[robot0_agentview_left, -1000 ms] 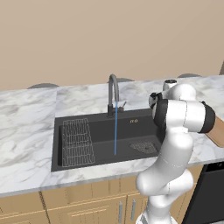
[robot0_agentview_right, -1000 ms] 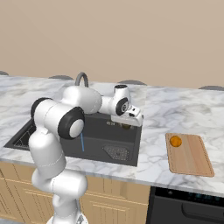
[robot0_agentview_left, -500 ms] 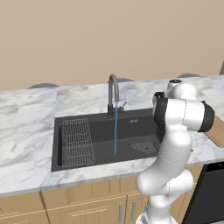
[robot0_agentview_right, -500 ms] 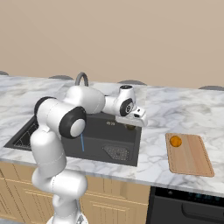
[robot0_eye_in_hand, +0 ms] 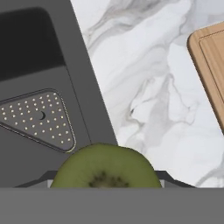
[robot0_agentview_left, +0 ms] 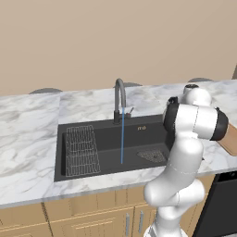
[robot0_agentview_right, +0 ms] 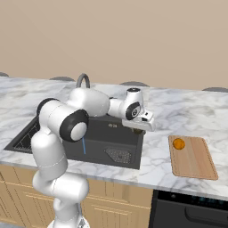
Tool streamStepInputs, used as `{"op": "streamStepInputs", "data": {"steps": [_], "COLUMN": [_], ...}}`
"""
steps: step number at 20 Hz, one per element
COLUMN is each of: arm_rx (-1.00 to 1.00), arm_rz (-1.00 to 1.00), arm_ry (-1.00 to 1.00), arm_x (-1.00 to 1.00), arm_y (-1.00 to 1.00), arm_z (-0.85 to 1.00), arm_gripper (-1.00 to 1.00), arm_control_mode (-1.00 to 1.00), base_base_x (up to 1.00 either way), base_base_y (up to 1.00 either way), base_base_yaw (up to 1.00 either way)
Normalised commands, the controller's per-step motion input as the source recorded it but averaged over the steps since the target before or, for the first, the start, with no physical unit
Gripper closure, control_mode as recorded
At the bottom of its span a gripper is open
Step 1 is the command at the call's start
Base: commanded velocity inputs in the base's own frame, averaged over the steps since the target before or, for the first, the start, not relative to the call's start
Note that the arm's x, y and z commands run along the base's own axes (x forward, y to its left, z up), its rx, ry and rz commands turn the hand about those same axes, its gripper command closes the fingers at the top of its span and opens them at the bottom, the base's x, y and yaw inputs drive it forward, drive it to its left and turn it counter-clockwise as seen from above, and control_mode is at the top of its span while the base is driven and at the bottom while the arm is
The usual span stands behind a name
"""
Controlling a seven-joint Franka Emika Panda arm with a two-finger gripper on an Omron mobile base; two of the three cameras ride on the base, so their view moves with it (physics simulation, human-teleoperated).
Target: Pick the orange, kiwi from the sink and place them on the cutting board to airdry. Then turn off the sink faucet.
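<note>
The gripper [robot0_agentview_right: 139, 130] is clamped on the kiwi [robot0_eye_in_hand: 104, 168], above the right edge of the sink [robot0_agentview_right: 113, 144]. The cutting board [robot0_agentview_right: 194, 157] lies farther right on the counter [robot0_agentview_right: 156, 164], with the orange [robot0_agentview_right: 178, 143] at its far-left corner.

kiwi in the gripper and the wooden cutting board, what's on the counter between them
Only bare white marble counter lies between the green kiwi and the light wooden cutting board, as the hand view shows.

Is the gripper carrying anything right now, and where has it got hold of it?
Yes, the kiwi. It sits between the fingertips of the gripper, clamped across its sides, above the right rim of the sink.
</note>
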Motion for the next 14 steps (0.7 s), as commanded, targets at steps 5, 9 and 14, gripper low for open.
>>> {"op": "streamStepInputs", "data": {"steps": [5, 9, 14], "arm_rx": [0.0, 0.0, 0.0], "arm_rz": [0.0, 0.0, 0.0], "arm_ry": [-0.04, -0.02, 0.0], "arm_x": [-0.24, -0.18, -0.11], "arm_y": [-0.25, -0.24, -0.22], "arm_z": [0.0, 0.0, 0.01], "arm_gripper": [1.0, 1.0, 1.0], "arm_control_mode": [-1.0, -1.0, -1.0], "base_base_x": [0.0, 0.0, 0.0], "base_base_y": [0.0, 0.0, 0.0], "base_base_yaw": [0.0, 0.0, 0.0]}}
